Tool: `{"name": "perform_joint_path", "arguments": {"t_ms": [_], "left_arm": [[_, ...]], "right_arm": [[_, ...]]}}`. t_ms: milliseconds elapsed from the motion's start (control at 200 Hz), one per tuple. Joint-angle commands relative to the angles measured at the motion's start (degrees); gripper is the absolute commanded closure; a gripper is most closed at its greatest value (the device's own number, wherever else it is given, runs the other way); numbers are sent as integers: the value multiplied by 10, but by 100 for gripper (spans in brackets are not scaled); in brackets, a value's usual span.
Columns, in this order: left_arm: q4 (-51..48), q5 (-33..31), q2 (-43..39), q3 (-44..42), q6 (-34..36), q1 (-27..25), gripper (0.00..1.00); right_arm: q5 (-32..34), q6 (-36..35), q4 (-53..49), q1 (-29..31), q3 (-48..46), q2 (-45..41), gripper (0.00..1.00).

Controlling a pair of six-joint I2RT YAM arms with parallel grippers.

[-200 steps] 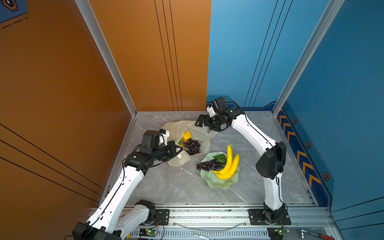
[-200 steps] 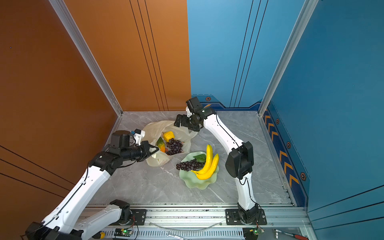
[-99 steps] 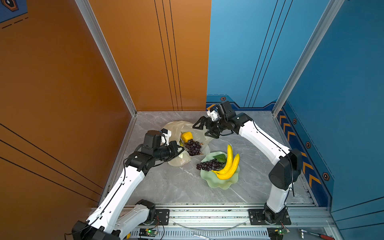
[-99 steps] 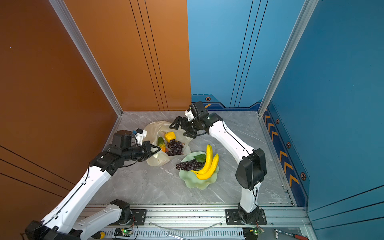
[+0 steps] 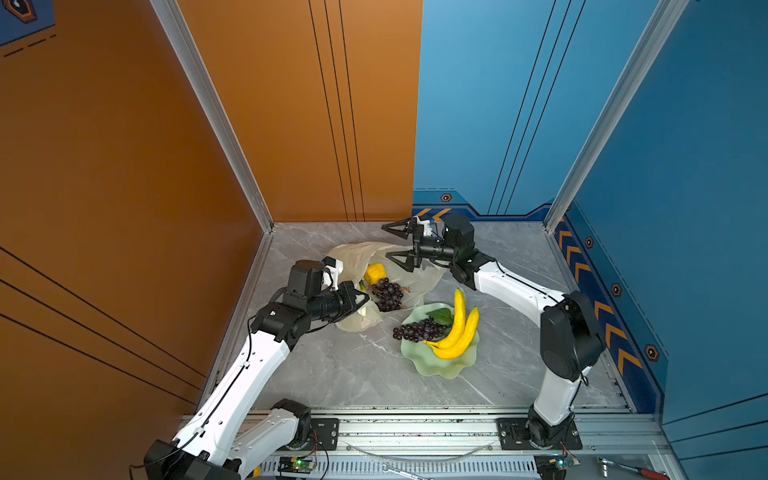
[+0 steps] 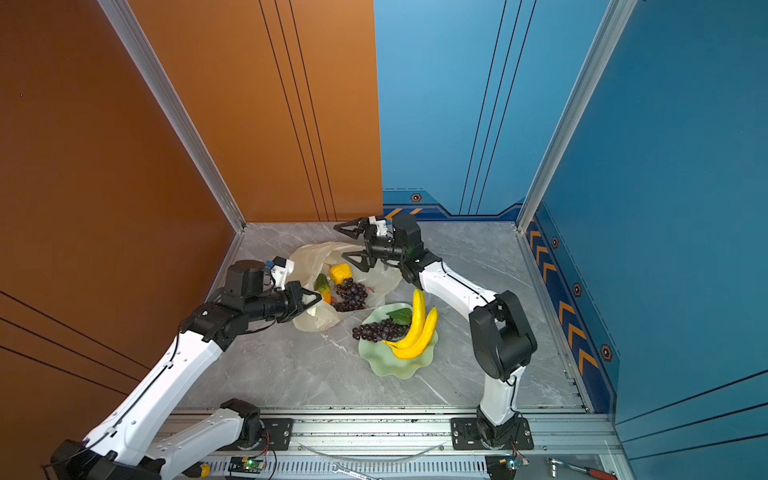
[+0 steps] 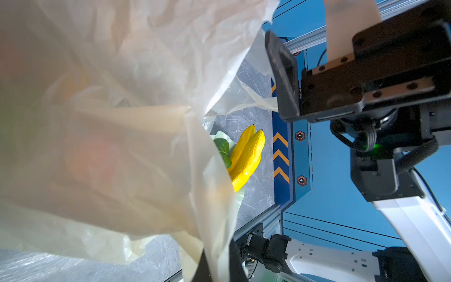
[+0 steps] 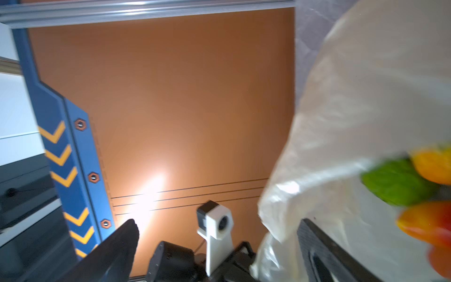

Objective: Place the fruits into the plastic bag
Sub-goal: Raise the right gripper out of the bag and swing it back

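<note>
Moved since a second ago: right arm, elbow drawn back and wrist turned level; left arm and all fruit unchanged.

- Tabletop [image 5: 353,374], grey marble: one.
- Plastic bag [image 5: 349,253] [image 6: 307,257]: one, slumped at the back left, mouth facing the dish.
- Dish [image 5: 440,368], pale green: one, just beside the bag, carrying what is left to load.
- Right gripper [image 5: 384,240] [image 6: 338,242]: jaws spread wide, empty, over the bag's far rim; probably free to fetch.
- Left gripper [image 5: 365,297] [image 6: 320,296]: clamped on the bag's near rim, seemingly to keep the mouth open.
- Bananas [image 5: 457,328]: two, side by side on the dish.
- Grape bunches: two, one on the dish [image 5: 417,331], one in the bag's mouth [image 5: 388,294].
- Yellow fruit [image 5: 375,273]: one, in the bag.
- Orange-green fruit [image 6: 322,286]: one, in the bag.
- Further green [image 8: 395,183] and red-orange fruit in the bag: blurred, count uncertain.
</note>
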Motion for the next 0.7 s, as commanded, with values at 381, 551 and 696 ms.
{"name": "perform_joint_path", "arguments": {"t_ms": [381, 551, 696], "left_arm": [[9, -6, 3, 16, 3, 3, 100], [9, -2, 4, 20, 5, 5, 100], [7, 2, 0, 18, 6, 8, 100]], "right_arm": [[-35, 71, 79, 7, 196, 3, 0], [-21, -219, -307, -5, 274, -73, 0], [70, -396, -538, -17, 291, -144, 0]]}}
